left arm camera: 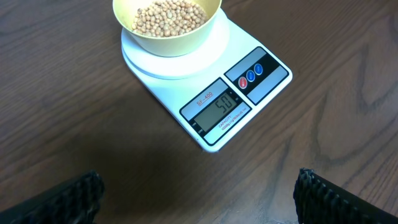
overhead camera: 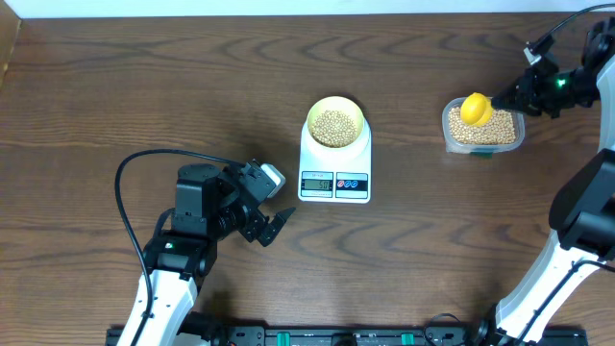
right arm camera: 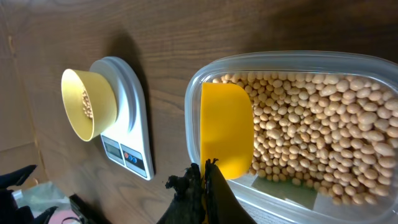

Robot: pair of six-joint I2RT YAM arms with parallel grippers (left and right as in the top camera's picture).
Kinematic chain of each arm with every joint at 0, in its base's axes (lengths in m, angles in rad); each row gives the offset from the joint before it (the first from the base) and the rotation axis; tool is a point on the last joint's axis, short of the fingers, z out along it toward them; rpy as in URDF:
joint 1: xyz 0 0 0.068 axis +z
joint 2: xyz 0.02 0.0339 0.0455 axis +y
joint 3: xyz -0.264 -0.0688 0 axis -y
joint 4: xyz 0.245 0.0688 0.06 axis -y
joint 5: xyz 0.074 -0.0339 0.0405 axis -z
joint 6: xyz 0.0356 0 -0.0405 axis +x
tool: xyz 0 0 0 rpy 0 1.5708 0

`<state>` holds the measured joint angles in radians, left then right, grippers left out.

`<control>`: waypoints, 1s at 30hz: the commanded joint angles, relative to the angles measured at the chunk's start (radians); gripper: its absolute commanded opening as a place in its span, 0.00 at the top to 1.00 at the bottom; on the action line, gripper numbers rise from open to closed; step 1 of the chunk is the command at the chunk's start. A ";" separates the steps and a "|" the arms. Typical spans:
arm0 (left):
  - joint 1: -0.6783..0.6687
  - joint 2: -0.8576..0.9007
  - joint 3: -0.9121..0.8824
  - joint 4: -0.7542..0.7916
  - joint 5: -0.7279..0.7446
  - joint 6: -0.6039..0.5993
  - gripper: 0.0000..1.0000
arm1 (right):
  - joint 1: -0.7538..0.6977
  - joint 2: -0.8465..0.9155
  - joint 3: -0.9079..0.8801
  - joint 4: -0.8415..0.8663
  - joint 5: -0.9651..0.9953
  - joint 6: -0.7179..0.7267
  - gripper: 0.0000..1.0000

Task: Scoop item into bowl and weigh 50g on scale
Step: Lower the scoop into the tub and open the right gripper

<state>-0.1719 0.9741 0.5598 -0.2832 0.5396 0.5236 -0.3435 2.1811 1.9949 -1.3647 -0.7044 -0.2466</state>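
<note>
The pale yellow-green bowl [overhead camera: 334, 125] stands on the white scale [overhead camera: 334, 178], and tan beans [left arm camera: 168, 15] fill its bottom. The scale's display [left arm camera: 217, 107] reads 50. My left gripper [overhead camera: 274, 223] hovers low over the table in front-left of the scale. It is open, its fingers [left arm camera: 336, 199] wide apart with nothing between them. My right gripper [right arm camera: 204, 167] is shut on the handle of a yellow scoop [right arm camera: 227, 127]. The scoop is above the clear tub [overhead camera: 519, 142], over the beans [right arm camera: 311, 130] at the tub's left end.
The tub stands at the right, roughly a scale's width from the scale. The left arm's black cable [overhead camera: 125, 183] loops over the table on the left. The right arm's white links [overhead camera: 577, 211] run down the right edge.
</note>
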 commanded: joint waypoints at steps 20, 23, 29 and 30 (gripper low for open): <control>0.004 -0.008 0.010 0.000 -0.009 -0.002 0.01 | -0.109 0.033 0.006 -0.082 0.263 0.119 0.35; 0.004 -0.008 0.010 0.001 -0.009 -0.002 0.01 | -0.109 0.033 0.006 -0.095 0.294 0.121 0.20; 0.004 -0.008 0.010 0.001 -0.009 -0.002 0.01 | -0.101 0.033 0.006 -0.109 0.490 0.297 0.01; 0.004 -0.008 0.010 0.000 -0.009 -0.002 0.01 | -0.099 0.033 0.006 -0.109 0.514 0.313 0.01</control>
<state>-0.1719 0.9741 0.5598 -0.2832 0.5396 0.5236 -0.4538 2.2078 1.9949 -1.4727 -0.3264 -0.0441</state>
